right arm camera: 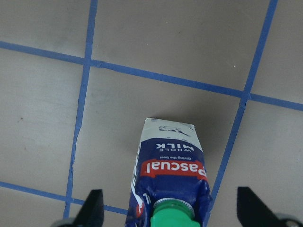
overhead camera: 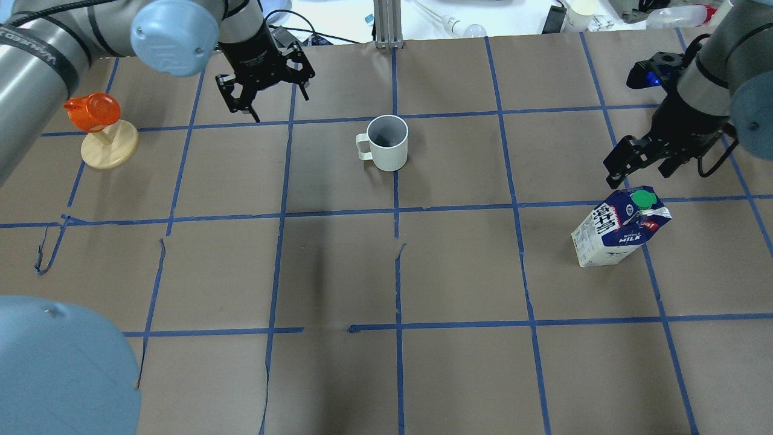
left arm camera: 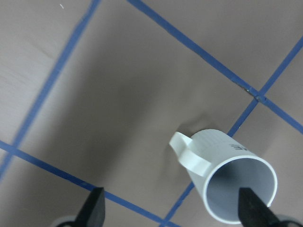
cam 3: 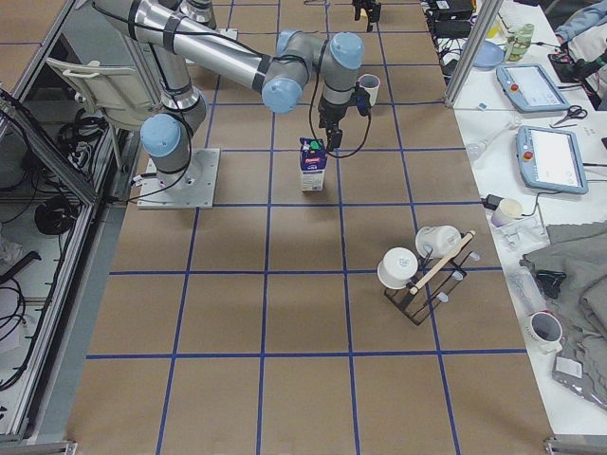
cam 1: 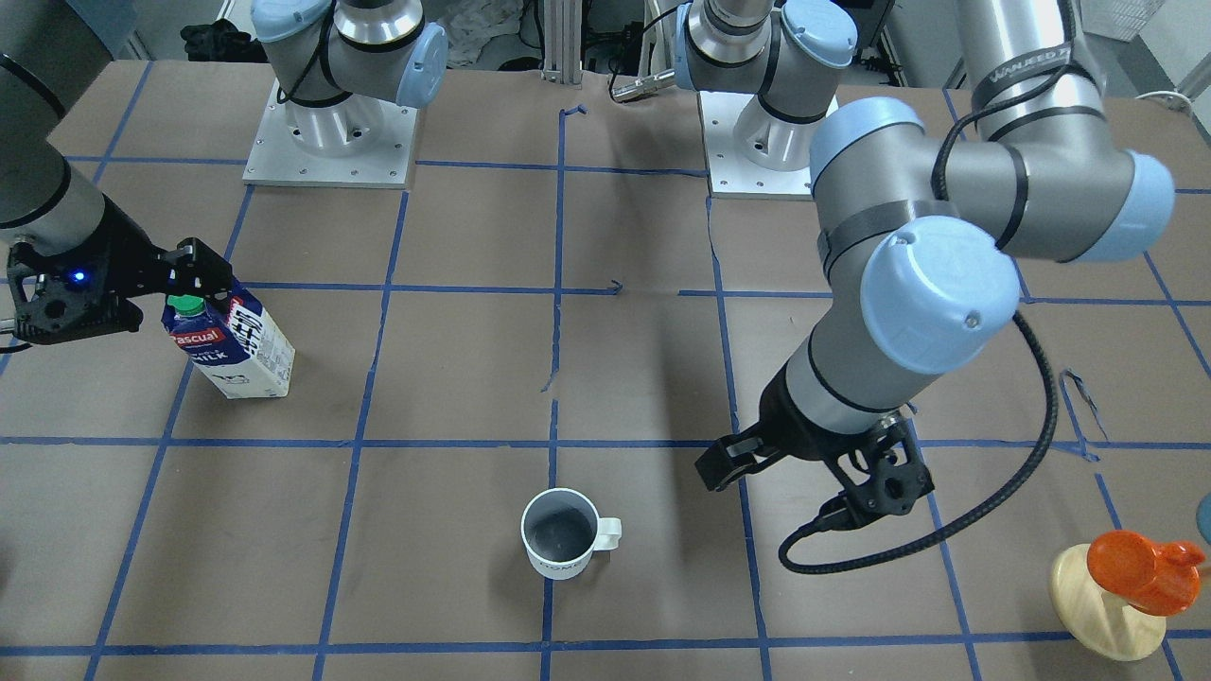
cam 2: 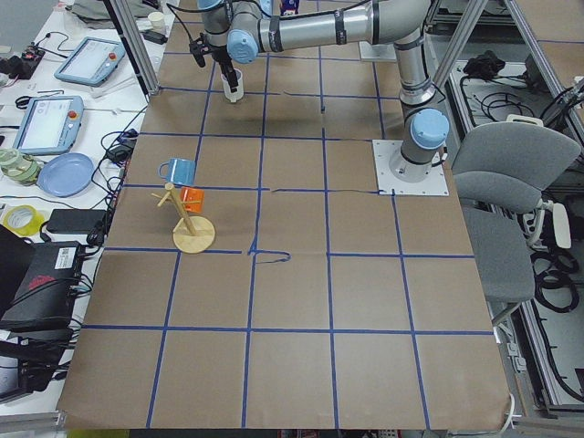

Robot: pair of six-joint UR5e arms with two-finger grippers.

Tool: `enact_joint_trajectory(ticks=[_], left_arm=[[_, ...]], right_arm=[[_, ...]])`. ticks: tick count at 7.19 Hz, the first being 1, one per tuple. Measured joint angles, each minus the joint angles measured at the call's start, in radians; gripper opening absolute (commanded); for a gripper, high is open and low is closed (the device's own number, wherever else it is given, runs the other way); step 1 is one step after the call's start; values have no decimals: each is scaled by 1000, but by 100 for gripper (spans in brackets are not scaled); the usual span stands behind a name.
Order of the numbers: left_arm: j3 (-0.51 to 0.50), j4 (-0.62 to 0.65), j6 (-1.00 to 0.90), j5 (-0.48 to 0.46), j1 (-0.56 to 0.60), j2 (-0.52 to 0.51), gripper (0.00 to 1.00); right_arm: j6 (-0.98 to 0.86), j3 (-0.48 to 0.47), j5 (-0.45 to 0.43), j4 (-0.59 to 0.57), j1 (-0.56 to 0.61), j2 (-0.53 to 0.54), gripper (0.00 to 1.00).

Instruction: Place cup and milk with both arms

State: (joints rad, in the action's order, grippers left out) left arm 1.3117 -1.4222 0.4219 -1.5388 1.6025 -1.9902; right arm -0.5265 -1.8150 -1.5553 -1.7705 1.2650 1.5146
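Note:
The white cup stands upright on the brown table, handle toward the robot's left; it also shows in the front view and the left wrist view. My left gripper is open and empty, raised beside and to the left of the cup. The blue and white milk with its green cap stands on the right side. My right gripper is open just above its top; the right wrist view shows the carton between the spread fingers, not gripped.
An orange cup-like thing on a pale wooden base stands at the robot's far left. A rack with white mugs stands at the table's right end. Blue tape lines grid the paper cover.

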Motion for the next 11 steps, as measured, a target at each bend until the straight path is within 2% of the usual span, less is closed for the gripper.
enact_joint_trajectory(ticks=[1,2,5,6,8,11], left_arm=[[1,-17,-79,-56,-18,33,100],[9,-25,-147,-83,-37,63,100],[66,-50,-224,-100,-81,160,100],[98,-46,-225,-103,-84,183,100],[156,-4,-229,-104,-82,209,100],[181,11,-247,-56,-85,245,100]], right_arm=[[-9,-27,-1,-6,-2,8,100],[-10,-56,0,-18,-2,13,96],[-5,-95,-9,-58,-3,16,58],[-2,-97,-19,-60,-3,16,56],[2,-97,-56,-63,-3,16,47],[9,-85,-63,-63,0,19,43]])
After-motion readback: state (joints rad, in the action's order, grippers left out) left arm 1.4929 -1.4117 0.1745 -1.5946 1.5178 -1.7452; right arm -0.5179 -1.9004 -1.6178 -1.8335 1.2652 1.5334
